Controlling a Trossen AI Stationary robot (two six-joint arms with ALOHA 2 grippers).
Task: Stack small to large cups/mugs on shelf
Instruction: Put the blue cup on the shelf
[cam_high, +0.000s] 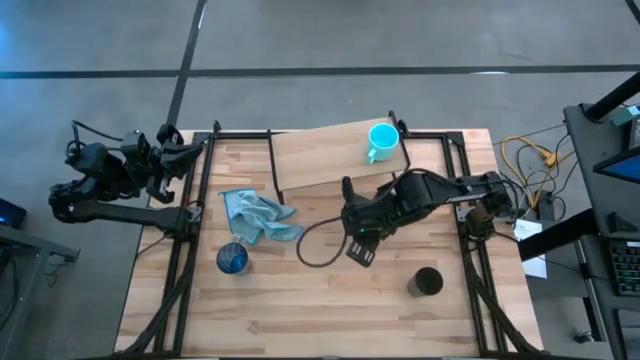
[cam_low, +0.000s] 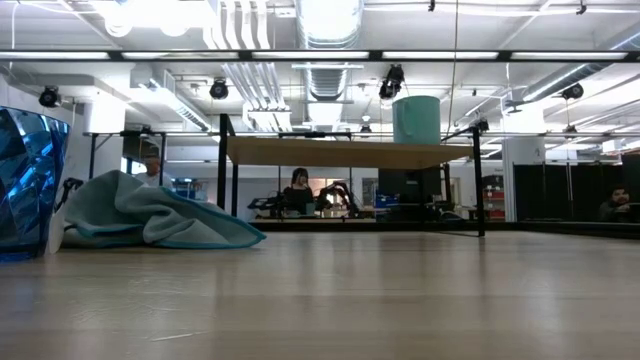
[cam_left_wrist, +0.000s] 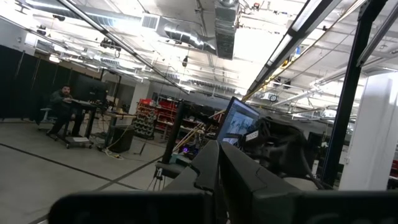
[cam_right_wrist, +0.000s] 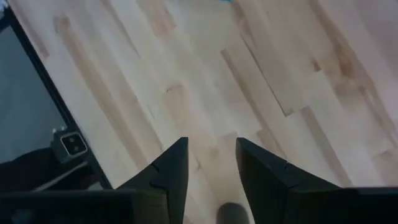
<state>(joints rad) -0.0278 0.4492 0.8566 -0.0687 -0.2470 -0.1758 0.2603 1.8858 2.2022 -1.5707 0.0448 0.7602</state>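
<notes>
The teal mug (cam_high: 381, 140) stands upright on the shelf (cam_high: 320, 160) near its right end; it also shows in the low view (cam_low: 416, 118) on the shelf board (cam_low: 350, 152). The blue glass cup (cam_high: 233, 259) stands on the table at the near left and shows in the low view (cam_low: 25, 180). The black cup (cam_high: 426, 283) stands on the table at the near right. My right gripper (cam_high: 348, 192) is open and empty over the table's middle, by the shelf's near edge; in its wrist view (cam_right_wrist: 211, 168) it points down at bare wood. My left gripper (cam_high: 172, 150) is shut and waits off the table's far left.
A light blue cloth (cam_high: 258, 217) lies crumpled on the table between the shelf and the blue glass cup, also in the low view (cam_low: 150, 215). A dark cable (cam_high: 312, 245) loops in the air beside my right gripper. Black frame rails run along the table's sides.
</notes>
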